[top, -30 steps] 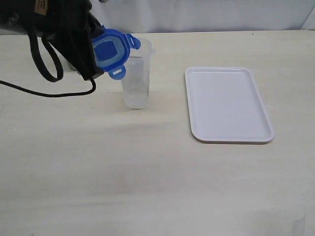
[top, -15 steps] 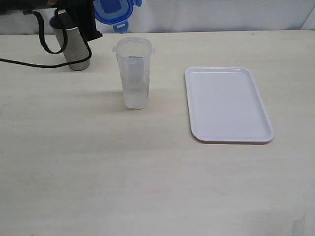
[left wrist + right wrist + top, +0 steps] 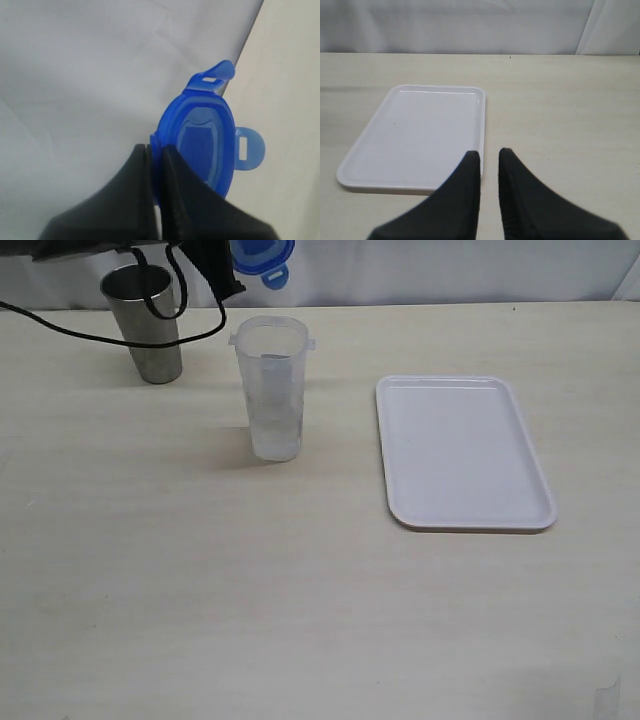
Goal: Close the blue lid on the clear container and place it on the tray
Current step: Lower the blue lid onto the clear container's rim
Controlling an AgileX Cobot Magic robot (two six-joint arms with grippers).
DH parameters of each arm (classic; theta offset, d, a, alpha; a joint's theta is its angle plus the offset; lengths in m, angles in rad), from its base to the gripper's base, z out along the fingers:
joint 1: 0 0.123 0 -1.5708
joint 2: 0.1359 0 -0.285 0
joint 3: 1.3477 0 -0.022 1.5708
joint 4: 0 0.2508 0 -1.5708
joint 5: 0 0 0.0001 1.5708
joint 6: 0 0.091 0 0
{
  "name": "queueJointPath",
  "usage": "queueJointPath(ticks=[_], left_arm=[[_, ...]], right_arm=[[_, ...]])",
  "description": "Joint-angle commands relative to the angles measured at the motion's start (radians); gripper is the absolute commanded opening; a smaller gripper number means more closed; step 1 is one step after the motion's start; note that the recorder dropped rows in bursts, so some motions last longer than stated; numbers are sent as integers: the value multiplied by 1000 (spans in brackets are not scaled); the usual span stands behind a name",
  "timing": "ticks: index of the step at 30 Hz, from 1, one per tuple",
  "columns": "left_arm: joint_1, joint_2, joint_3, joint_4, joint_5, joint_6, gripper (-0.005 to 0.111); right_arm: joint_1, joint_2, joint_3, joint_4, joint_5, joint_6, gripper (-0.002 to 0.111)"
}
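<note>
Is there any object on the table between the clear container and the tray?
No. Only bare table lies between the clear container and the tray; the steel cup stands on its other side.

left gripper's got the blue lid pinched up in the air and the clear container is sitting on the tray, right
Not quite. The clear container stands on the table, left of the tray and apart from it, as the exterior view shows. The rest is right: the left gripper holds the blue lid pinched up in the air.
</note>
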Motion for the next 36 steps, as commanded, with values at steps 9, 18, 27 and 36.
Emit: queueJointPath(ticks=[9, 18, 27, 36], left_arm=[[-71, 3, -10, 94, 236, 46, 0], [-145, 1, -10, 102, 302, 46, 0], [-181, -3, -10, 102, 393, 39, 0], [-188, -75, 74, 45, 374, 16, 0]], right_arm=[[0, -4, 1, 6, -2, 0, 14], [0, -4, 1, 6, -2, 0, 14], [0, -4, 1, 6, -2, 0, 14], [0, -4, 1, 6, -2, 0, 14]])
